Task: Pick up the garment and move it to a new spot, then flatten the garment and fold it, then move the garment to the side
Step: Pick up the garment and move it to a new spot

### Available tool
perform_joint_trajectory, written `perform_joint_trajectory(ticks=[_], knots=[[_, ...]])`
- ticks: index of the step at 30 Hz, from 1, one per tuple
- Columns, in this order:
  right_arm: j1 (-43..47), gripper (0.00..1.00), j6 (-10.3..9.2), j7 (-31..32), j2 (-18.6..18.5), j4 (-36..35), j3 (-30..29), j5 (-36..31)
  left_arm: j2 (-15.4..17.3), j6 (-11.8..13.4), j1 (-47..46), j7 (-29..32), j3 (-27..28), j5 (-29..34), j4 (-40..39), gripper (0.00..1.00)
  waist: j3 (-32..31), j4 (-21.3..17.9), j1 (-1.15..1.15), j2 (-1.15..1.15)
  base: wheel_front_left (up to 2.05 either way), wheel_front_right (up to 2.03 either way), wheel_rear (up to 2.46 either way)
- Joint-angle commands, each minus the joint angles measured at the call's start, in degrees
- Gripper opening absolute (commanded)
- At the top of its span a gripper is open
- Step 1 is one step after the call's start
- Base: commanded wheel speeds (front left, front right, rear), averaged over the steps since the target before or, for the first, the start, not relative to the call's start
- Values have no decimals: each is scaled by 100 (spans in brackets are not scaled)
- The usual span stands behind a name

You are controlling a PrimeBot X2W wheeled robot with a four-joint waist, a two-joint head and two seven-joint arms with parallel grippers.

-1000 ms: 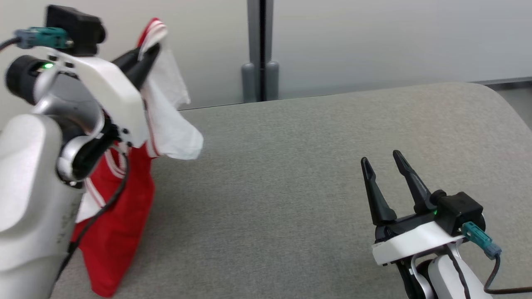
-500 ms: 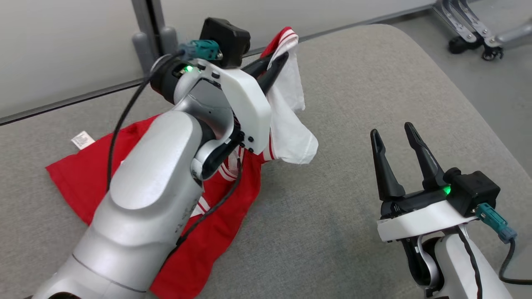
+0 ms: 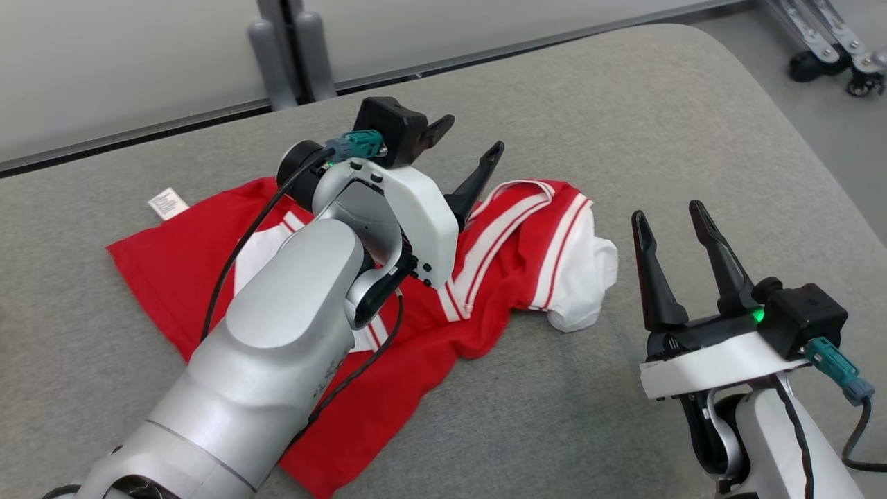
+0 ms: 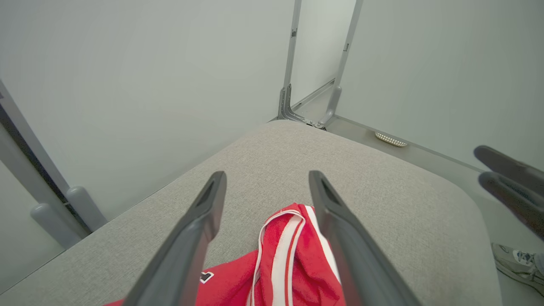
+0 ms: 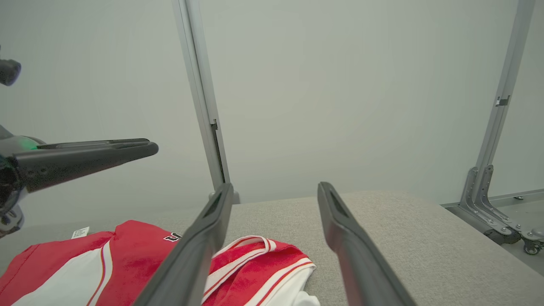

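Since left end effector (image 3: 472, 134) let go | garment (image 3: 513, 256) dropped onto table (image 3: 624, 104) | right end effector (image 3: 666, 211) spread

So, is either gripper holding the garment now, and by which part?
Nothing is held. The left gripper and the right gripper are both open, and the garment lies loose on the grey surface.

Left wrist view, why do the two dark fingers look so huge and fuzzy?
Left wrist view: the left gripper sits close to the wide lens, so its fingers loom large and soft-edged, while the garment seen between them is crisper; the right gripper at the edge is smeared. Head view: even light, everything sharp.
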Motion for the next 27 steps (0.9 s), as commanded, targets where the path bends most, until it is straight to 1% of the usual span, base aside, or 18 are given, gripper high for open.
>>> perform_joint_trajectory(ticks=[1,3,7,9,13,15,17,20,22,24,25,27], knots=[[69,100,11,-2,-51,7,-15,-38,27,22,-17,-80,15,-34,23,100,-213,330,0,0,0,0,0],[116,100,11,-2,-92,12,-18,-56,41,46,78,-307,66,-48,40,100,-338,556,0,0,0,0,0],[220,100,11,-2,-156,-10,-1,-83,363,203,343,-749,248,-16,-66,100,-580,935,0,0,0,0,0],[243,100,11,-2,-166,-80,-49,-106,617,399,477,-992,284,160,-218,100,-635,1094,0,0,0,0,0],[371,100,11,-2,-144,-201,-179,-165,1073,767,1080,-1390,476,216,-652,100,-717,1342,0,0,0,0,0],[415,100,11,-2,-145,-241,-205,-202,1307,931,1446,-1520,614,144,-913,100,-741,1421,0,0,0,0,0],[481,100,11,-2,-155,-257,-215,-239,1454,1051,1911,-1620,778,-16,-1219,100,-769,1469,0,0,0,0,0],[558,100,11,-2,-169,-325,-261,-259,1757,1292,2565,-1766,1157,-219,-1734,100,-798,1516,0,0,0,0,0],[646,100,11,-2,-172,-368,-329,-273,1862,1436,2993,-1845,1390,-266,-2120,100,-822,1567,0,0,0,0,0],[758,100,11,-2,-177,-373,-362,-290,1876,1497,3390,-1887,1654,-311,-2554,100,-866,1605,0,0,0,0,0],[794,100,11,-2,-176,-388,-366,-299,1946,1555,3606,-1891,1787,-200,-2733,100,-875,1607,0,0,0,0,0],[848,100,11,-2,-169,-394,-397,-284,1893,1644,3945,-1896,2083,12,-3134,100,-884,1618,0,0,0,0,0]])
